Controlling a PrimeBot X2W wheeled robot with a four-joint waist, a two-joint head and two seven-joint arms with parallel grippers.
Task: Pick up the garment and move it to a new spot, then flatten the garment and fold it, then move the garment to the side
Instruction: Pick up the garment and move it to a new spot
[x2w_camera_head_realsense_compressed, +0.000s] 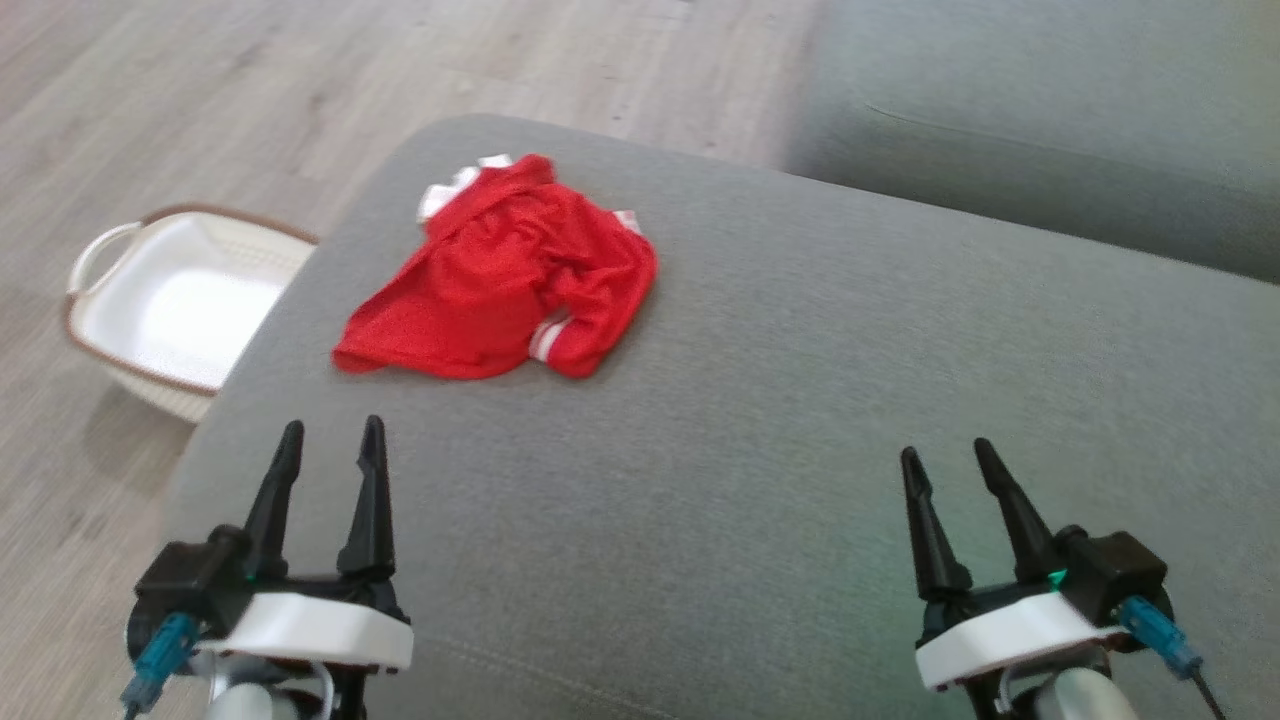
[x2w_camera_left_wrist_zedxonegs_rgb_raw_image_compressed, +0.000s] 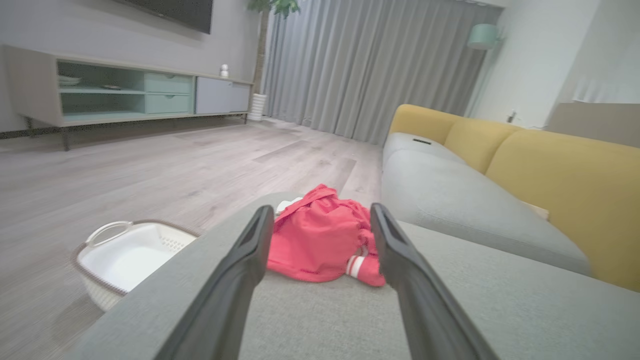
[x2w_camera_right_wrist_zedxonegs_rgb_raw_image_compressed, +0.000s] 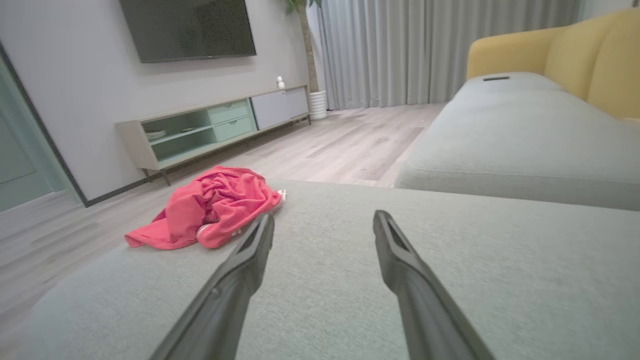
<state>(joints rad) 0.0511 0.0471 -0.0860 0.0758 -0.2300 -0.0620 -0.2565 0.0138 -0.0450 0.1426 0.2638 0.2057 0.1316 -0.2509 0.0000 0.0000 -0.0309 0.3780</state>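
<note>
nearest the robot, the left pincer (x2w_camera_head_realsense_compressed: 332, 425) and right pincer (x2w_camera_head_realsense_compressed: 945, 448) hang over the grey cushion (x2w_camera_head_realsense_compressed: 750, 480), each with its fingers spread wide and nothing between them. further on, ahead of the left pincer and well apart from both, the red garment (x2w_camera_head_realsense_compressed: 500, 275) lies crumpled near the cushion's far left edge. it may be a jersey, with white stripes at its hems. off that edge, a white basket (x2w_camera_head_realsense_compressed: 190, 300) sits on the wooden floor (x2w_camera_head_realsense_compressed: 250, 90).
</note>
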